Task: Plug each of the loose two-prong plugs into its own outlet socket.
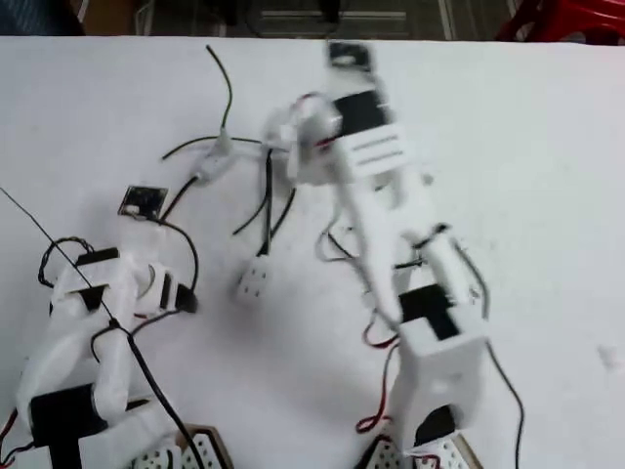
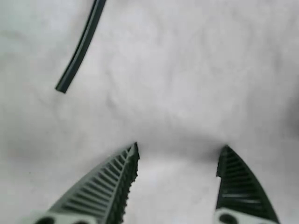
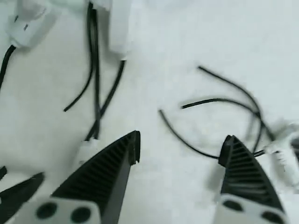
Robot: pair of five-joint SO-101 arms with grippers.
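Note:
A white outlet block (image 1: 256, 278) lies mid-table with a black cable (image 1: 268, 200) running away from it. A white two-prong plug (image 1: 217, 161) with black leads lies farther back, left of the right gripper (image 1: 289, 147). In the right wrist view that gripper (image 3: 181, 142) is open above the cloth, with nothing between its fingers. Around it lie a white plug (image 3: 25, 25), a white block (image 3: 119, 28), another white plug (image 3: 285, 149) and loose black wires (image 3: 219, 100). The left gripper (image 2: 180, 150) is open over bare cloth, a black cable end (image 2: 79, 51) beyond it. It sits left of the outlet block (image 1: 174, 290).
The table (image 1: 527, 147) is covered in white cloth. Small black square boards sit on the two arms. Red and black arm wiring (image 1: 376, 337) trails beside the right arm's base. A red chair (image 1: 571, 18) stands behind the table.

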